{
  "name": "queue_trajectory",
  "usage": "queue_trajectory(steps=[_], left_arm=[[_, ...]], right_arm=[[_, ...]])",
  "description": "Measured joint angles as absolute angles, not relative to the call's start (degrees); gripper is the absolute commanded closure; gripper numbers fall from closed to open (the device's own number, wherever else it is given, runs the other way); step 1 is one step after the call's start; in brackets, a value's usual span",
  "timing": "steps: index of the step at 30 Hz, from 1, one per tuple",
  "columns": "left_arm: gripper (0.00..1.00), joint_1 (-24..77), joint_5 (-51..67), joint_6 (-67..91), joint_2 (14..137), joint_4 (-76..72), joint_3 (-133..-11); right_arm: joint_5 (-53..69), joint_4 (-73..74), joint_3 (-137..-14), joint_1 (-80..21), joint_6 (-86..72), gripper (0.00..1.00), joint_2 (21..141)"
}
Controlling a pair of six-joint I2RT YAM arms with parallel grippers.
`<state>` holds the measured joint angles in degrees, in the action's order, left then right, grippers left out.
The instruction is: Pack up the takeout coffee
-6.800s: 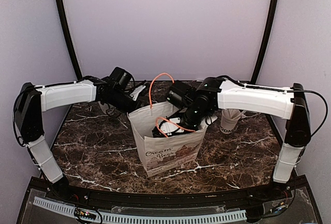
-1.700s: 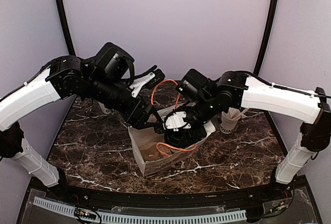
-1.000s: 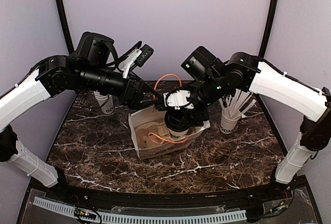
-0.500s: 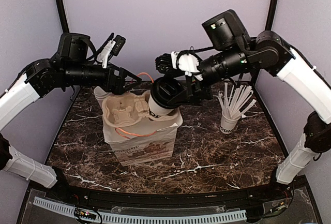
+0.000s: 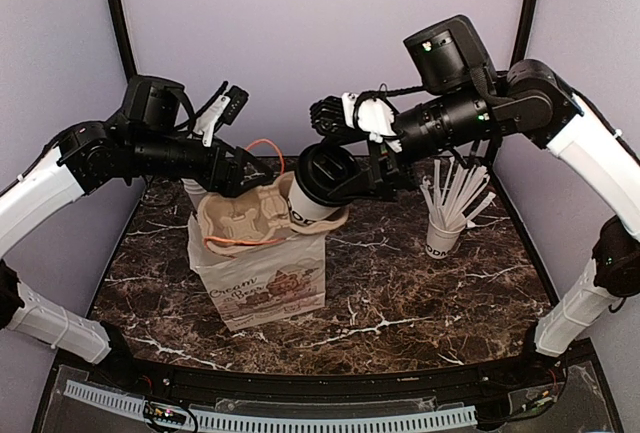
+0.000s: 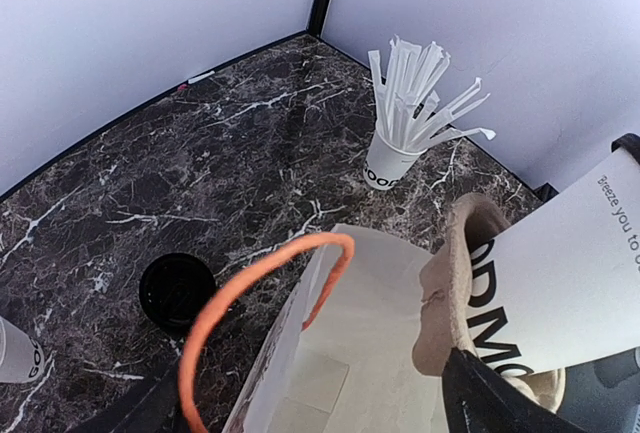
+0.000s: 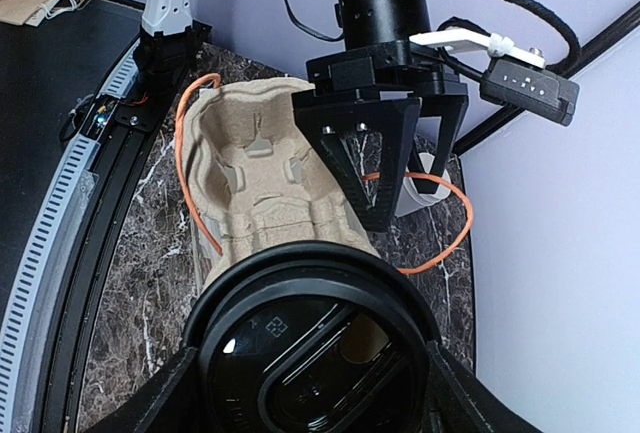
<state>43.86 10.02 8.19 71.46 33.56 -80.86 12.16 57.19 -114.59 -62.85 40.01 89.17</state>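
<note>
Paper walls and a snap-on plastic lid (image 5: 328,173) make the coffee cup (image 5: 300,211) light and easy to crush, and top-heavy if full, I judge. I'd want the hold around the stiff rim just under the lid, not the soft middle. From the top camera, the right claw (image 5: 335,178) is clamped on that upper end. The cup is tipped on its side in the air, its base at 8 o'clock of the lid, against the pulp tray (image 5: 235,215) that caps the paper bag (image 5: 268,278). The straw cup (image 5: 443,236) stands well apart at 3 o'clock, and the left claw (image 5: 240,167) hovers at the tray's 12 o'clock. From the left wrist, its fingers (image 6: 135,415) show only at the bottom corners, spread wide with nothing pinched, and the orange handle (image 6: 340,240) loops between them. The cup's white wall enters at 4 o'clock, touching the tray rim as far as I can tell. A loose black lid (image 6: 177,290) lies on the table (image 6: 150,183) at 8 o'clock. From the right wrist, the cup's lid fills 6 o'clock with a finger (image 7: 185,403) on each side. Tilted like this, a leak at the lid is my worry.
</note>
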Motion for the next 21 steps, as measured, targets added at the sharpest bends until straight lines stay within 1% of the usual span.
queue_trajectory(steps=[11,21], left_arm=[[0.08,43.88,8.19,7.81,69.23,34.81,-83.57],[0.06,43.88,1.28,6.00,61.34,35.05,-88.71]], right_arm=[[10.17,55.42,-115.07,-62.85,40.40,0.42,91.44],[10.22,55.16,-120.64,-63.02,40.40,0.42,94.65]])
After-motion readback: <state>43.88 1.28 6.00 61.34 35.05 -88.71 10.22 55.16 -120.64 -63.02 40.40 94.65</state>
